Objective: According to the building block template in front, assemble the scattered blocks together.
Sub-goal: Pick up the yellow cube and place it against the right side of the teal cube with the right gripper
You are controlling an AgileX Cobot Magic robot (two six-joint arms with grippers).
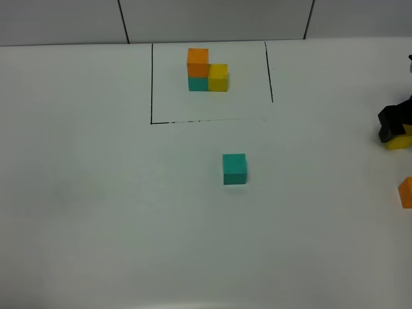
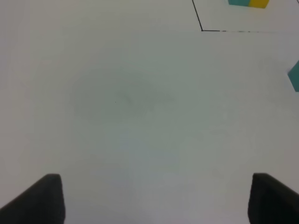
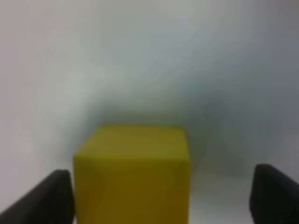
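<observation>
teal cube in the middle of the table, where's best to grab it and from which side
Take the teal cube by its left and right side faces, as the high view shows them, probably coming straight down from above. It sits flat on the table with nothing near it, so those flat parallel faces are free.

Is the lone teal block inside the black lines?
No, the teal block sits alone, outside the black lines.
</observation>
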